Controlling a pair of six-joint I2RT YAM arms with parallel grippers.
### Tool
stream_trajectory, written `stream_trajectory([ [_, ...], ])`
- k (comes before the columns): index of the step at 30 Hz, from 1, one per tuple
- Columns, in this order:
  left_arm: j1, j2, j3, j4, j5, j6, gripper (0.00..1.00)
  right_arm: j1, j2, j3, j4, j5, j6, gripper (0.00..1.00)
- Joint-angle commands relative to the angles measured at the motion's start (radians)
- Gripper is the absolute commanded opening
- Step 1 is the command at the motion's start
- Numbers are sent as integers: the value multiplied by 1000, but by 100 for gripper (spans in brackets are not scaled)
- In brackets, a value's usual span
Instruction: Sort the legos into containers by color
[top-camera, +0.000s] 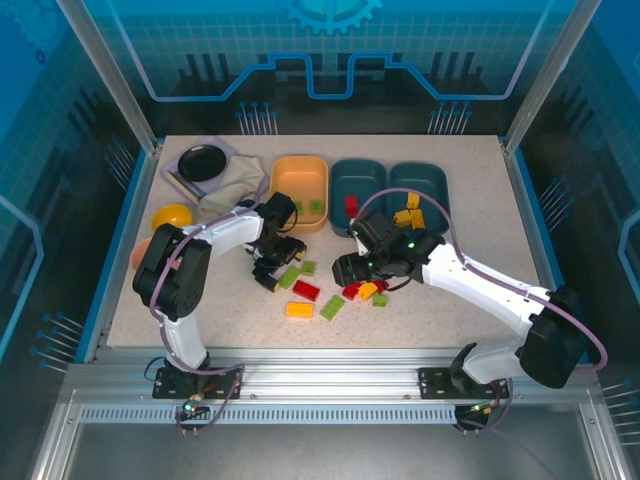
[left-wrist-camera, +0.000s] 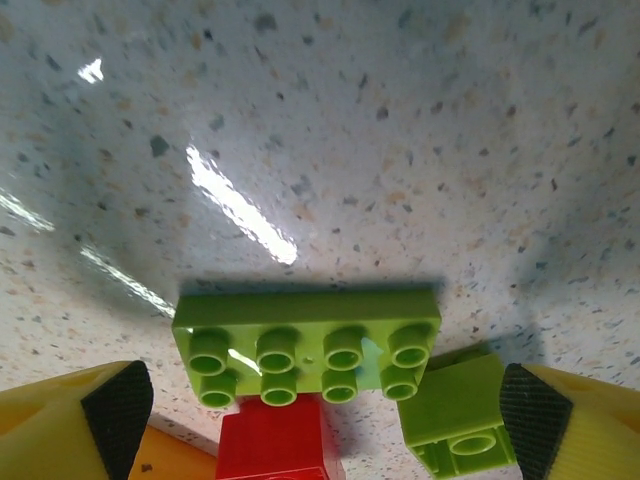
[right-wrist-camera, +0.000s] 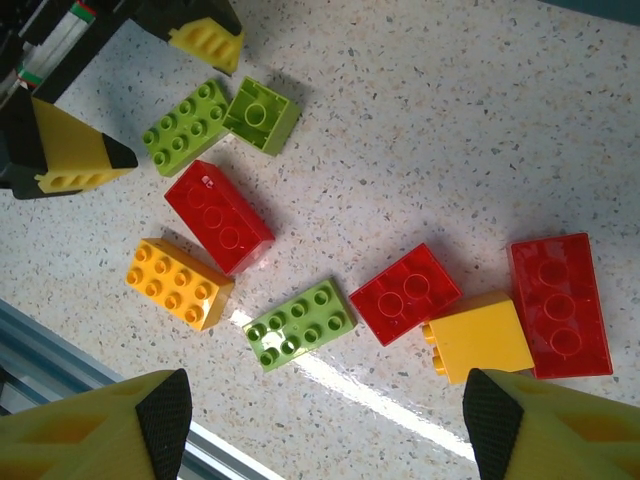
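From the left, my left arm bends in over the middle of the bench (top-camera: 200, 300). The left claw (left-wrist-camera: 330, 400) points straight down, released, with its jaws wide at the lower corners. Between them lies a flat green lego (left-wrist-camera: 310, 345), studs up, long axis running left to right. A red lego (left-wrist-camera: 280, 445) beneath it is cut off by the bottom edge. The right claw (right-wrist-camera: 330, 410) is released too, hanging over scattered legos, with a long red lego (right-wrist-camera: 558, 305) at right standing nearly upright in frame. Seen from above, the yellow-orange tray (top-camera: 298, 160) and teal trays (top-camera: 360, 167) sit upper centre.
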Motion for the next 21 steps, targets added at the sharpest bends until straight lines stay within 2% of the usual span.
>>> stream_trajectory([
  [1,-15,18,-29,26,26,-21,92,12,-12,-3,16,-14,11,75],
  [18,-51,43,-94,110,-83,61,77,14,-12,4,17,-26,35,75],
  [21,-51,47,-113,149,-90,81,70,15,-22,-4,14,-23,40,75],
])
